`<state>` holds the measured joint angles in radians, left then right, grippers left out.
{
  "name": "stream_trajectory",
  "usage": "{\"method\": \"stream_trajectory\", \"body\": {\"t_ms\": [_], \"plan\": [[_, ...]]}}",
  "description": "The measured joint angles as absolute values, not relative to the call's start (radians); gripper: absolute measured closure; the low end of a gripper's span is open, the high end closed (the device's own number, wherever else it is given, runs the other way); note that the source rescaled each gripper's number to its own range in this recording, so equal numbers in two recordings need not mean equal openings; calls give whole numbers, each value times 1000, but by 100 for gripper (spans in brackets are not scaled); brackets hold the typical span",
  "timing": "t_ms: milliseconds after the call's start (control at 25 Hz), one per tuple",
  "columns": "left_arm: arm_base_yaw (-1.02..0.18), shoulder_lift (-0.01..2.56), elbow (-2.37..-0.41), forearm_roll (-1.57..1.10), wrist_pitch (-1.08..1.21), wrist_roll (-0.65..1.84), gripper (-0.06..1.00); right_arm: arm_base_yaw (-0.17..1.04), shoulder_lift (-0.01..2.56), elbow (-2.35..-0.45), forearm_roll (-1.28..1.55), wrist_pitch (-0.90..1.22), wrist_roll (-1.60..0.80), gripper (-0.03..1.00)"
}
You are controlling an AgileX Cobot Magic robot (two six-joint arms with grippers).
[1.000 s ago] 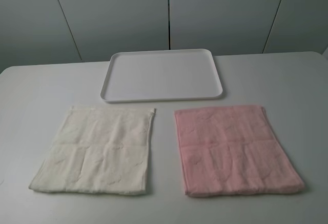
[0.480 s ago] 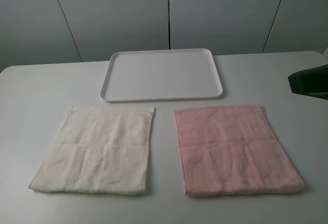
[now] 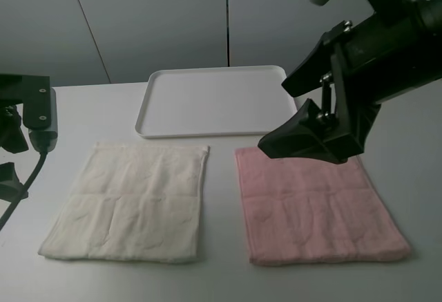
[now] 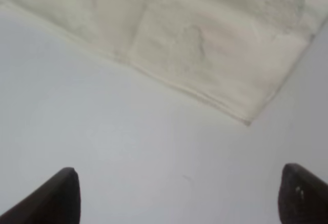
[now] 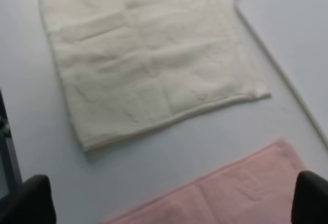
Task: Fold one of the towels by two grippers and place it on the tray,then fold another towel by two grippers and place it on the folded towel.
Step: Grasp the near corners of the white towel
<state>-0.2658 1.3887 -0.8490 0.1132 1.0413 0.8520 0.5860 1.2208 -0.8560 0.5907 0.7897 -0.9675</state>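
Where everything lies: white table (image 3: pixel 221 278), grey panelled wall (image 3: pixel 159 19) behind.
Left gripper (image 4: pixel 182 198): spread wide, empty — cream towel (image 4: pixel 205 34) just ahead.
Right gripper (image 5: pixel 171 201): spread wide, empty, above pink towel (image 5: pixel 241 190); tray (image 5: pixel 292 34) near.

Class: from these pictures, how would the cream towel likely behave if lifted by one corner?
The cream towel would probably droop: it lies flat with soft creases. It looks light, its edges thin. Its terry surface likely resists slipping.

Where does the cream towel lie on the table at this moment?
In the exterior high view the cream towel lies flat on the left of the table, beside the pink towel and on the near side of the white tray, touching neither.
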Motion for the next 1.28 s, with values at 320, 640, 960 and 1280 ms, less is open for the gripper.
{"method": "stream_trajectory", "body": {"t_ms": [320, 640, 960, 1280], "plan": [[-342, 1551, -745, 191, 971, 949, -5, 866, 1464, -996, 348, 806, -806, -3], [-342, 1561, -582, 213, 799, 1035, -5, 1005, 1668, -1117, 256, 815, -766, -3], [-342, 1587, -489, 227, 633, 1047, -5, 1015, 1768, -1148, 224, 815, -766, -3], [-343, 1622, -485, 223, 564, 1075, -5, 1015, 1802, -1150, 220, 815, -756, -3]]}}
